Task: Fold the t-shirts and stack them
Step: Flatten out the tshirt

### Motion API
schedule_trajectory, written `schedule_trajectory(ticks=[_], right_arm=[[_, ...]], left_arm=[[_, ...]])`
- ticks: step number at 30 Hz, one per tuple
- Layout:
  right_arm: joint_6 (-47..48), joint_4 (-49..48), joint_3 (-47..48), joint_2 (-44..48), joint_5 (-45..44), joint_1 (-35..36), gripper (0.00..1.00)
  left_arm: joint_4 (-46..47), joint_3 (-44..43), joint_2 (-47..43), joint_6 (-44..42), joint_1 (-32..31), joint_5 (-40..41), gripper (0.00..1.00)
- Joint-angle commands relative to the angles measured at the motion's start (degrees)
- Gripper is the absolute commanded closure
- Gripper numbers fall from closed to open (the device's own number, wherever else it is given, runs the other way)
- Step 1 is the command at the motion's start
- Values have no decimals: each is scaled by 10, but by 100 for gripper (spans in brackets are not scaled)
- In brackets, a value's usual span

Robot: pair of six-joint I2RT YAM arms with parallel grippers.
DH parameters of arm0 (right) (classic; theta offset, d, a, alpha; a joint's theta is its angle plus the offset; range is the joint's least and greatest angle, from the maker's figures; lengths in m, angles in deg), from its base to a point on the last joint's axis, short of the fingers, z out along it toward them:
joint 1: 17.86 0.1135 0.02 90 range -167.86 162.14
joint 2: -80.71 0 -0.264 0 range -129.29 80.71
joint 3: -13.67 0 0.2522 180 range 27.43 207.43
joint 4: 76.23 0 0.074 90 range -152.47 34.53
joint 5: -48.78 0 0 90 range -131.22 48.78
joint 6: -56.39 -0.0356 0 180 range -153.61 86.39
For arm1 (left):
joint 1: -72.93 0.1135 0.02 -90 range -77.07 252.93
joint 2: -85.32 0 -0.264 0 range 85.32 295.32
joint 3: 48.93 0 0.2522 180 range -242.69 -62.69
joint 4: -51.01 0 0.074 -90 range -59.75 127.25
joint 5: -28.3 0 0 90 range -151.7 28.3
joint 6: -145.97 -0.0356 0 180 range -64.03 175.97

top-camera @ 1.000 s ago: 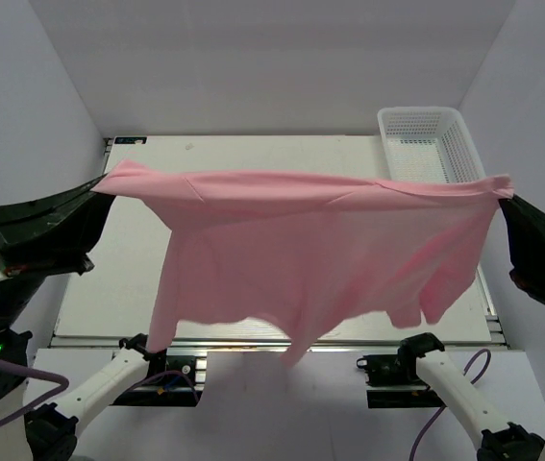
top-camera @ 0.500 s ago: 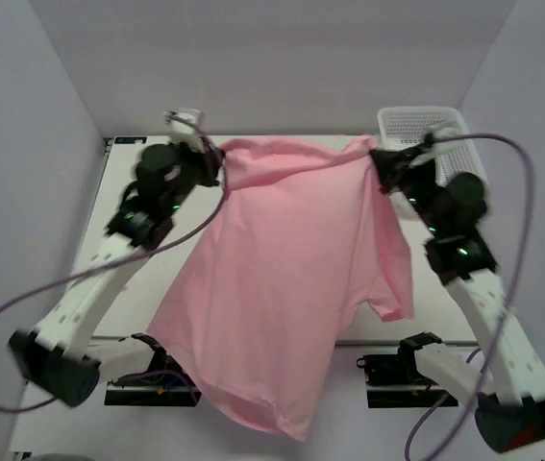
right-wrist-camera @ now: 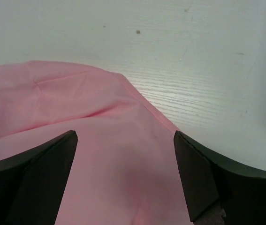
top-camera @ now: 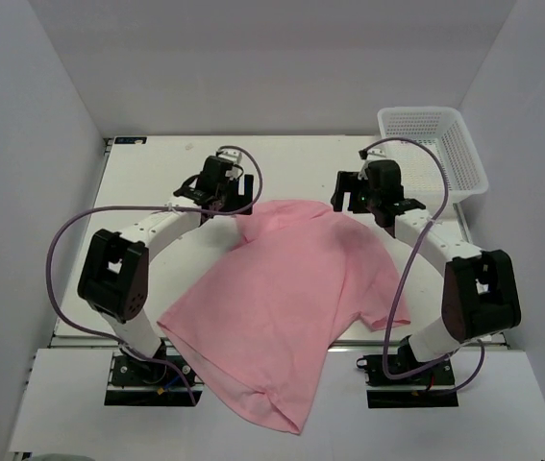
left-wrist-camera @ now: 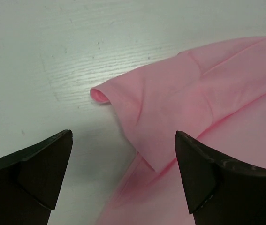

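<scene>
The light-pink t-shirt [top-camera: 291, 288] lies spread on the white table [top-camera: 147, 182], its near end hanging over the front edge. My left gripper [top-camera: 226, 204] hovers at the shirt's far left corner, open with nothing held. In the left wrist view a folded edge of the t-shirt [left-wrist-camera: 179, 93] lies between and beyond the wide-apart fingers of the left gripper [left-wrist-camera: 123, 154]. My right gripper [top-camera: 354, 197] is at the far right corner, also open. In the right wrist view the right gripper [right-wrist-camera: 125, 154] straddles flat pink cloth [right-wrist-camera: 76, 117] without gripping it.
A white plastic mesh basket [top-camera: 433, 149] stands at the table's far right corner, just behind the right arm. Bare white tabletop [right-wrist-camera: 193, 56] runs beyond the shirt's far edge. White walls close in on both sides.
The shirt was held stretched in the air between both shut grippers. It has since been swung forward and laid on the table, and both grippers have opened and let go.
</scene>
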Motion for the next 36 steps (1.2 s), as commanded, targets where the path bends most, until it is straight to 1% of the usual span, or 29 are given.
schedule_trajectory(ticks=[1,4,5,6,7,8,9,10,11,13,14,16,17,18,20,21,23,25,27,28,29,30,31,33,34,35,36], right_arm=[[1,-39,19,38,35,1,10],[2,-48,6,60,74,3,10],[1,-49,3,67,81,2,10],[5,-50,2,68,109,4,10],[6,-52,-3,69,119,4,10],[8,-53,-4,64,130,5,10],[8,-55,-4,61,162,6,10],[6,-63,-4,56,172,9,10],[1,-64,1,46,180,11,10],[2,-64,13,11,212,21,10],[4,-61,25,-1,226,23,10],[-1,-63,40,-44,244,38,10],[-4,-66,45,-54,248,38,10],[-8,-66,50,-90,249,45,10],[-28,-62,71,-115,249,50,10],[-55,-59,78,-136,247,53,10],[-71,-62,86,-162,237,56,10],[-106,-68,79,-182,227,53,10],[-131,-67,56,-183,190,48,10],[-145,-62,48,-176,173,47,10],[-160,-58,16,-170,126,46,10],[-165,-55,2,-164,112,44,10],[-194,-51,-38,-141,84,42,10],[-220,-32,-65,-122,33,39,10],[-256,-22,-89,-89,17,38,10],[-268,-24,-115,-77,-26,39,10],[-278,11,-131,-47,-37,37,10]], left_arm=[[10,-22,-62,1,1,8,0],[-13,2,-87,18,1,8,0],[-14,15,-110,31,1,3,0],[-21,42,-121,38,1,-5,0],[-32,58,-134,47,1,-10,0],[-32,95,-162,64,1,-16,0],[-40,116,-177,70,1,-33,0],[-40,138,-193,77,-6,-33,0],[-47,181,-209,95,-6,-49,0],[-47,224,-258,112,-6,-78,0],[-40,264,-274,127,-6,-106,0],[-31,300,-311,145,-6,-128,0],[-14,333,-320,152,-6,-148,0],[-6,346,-325,162,-11,-154,0],[14,370,-318,169,-11,-165,0],[14,371,-309,169,-11,-165,0],[24,371,-283,169,-11,-171,0],[37,355,-236,169,-11,-171,0],[37,338,-202,169,-11,-177,0],[37,320,-172,162,-11,-170,0],[30,309,-157,162,-6,-164,0],[25,299,-144,156,-6,-164,0],[25,282,-121,147,0,-159,0],[37,263,-101,136,0,-166,0],[37,233,-91,121,0,-173,0],[29,215,-67,114,-5,-180,0],[29,199,-55,107,-5,-180,0]])
